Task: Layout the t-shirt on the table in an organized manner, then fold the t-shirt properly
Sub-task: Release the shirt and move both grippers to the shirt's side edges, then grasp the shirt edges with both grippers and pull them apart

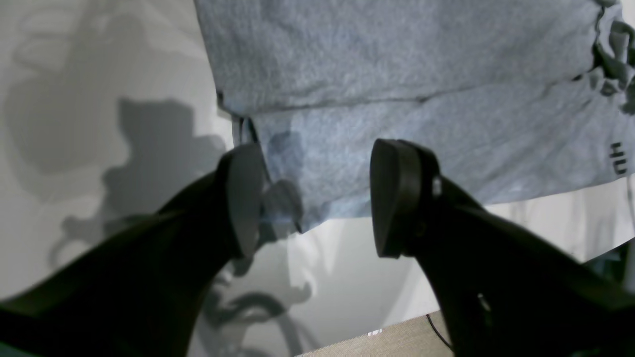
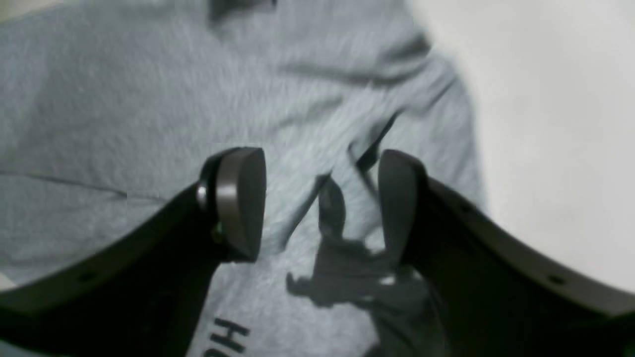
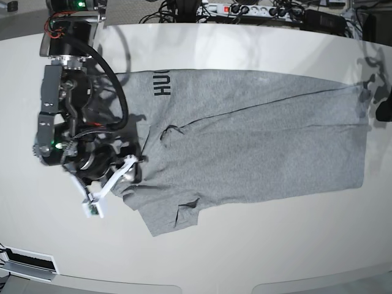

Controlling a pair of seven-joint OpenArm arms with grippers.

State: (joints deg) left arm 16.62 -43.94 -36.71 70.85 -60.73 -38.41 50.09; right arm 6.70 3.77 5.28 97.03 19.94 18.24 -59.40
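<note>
The grey t-shirt (image 3: 257, 141) lies spread flat on the white table (image 3: 245, 251), with black lettering (image 3: 163, 82) near its far left corner. My right gripper (image 3: 135, 168) hovers at the shirt's left edge. In the right wrist view this gripper (image 2: 320, 206) stands open over a small raised crease in the t-shirt (image 2: 149, 99), and nothing sits between its fingers. My left gripper (image 1: 320, 198) is open too, high above a folded corner of the t-shirt (image 1: 397, 64), with the table (image 1: 74, 208) beside it. Only a dark bit of the left arm (image 3: 384, 104) shows at the right edge of the base view.
Power strips and cables (image 3: 257, 9) line the table's far edge. The right arm's body (image 3: 67, 110) stands over the left part of the table. Beige floor with a cable (image 1: 397, 339) shows past the table's rim. A small fold (image 3: 187, 208) sits at the shirt's near hem.
</note>
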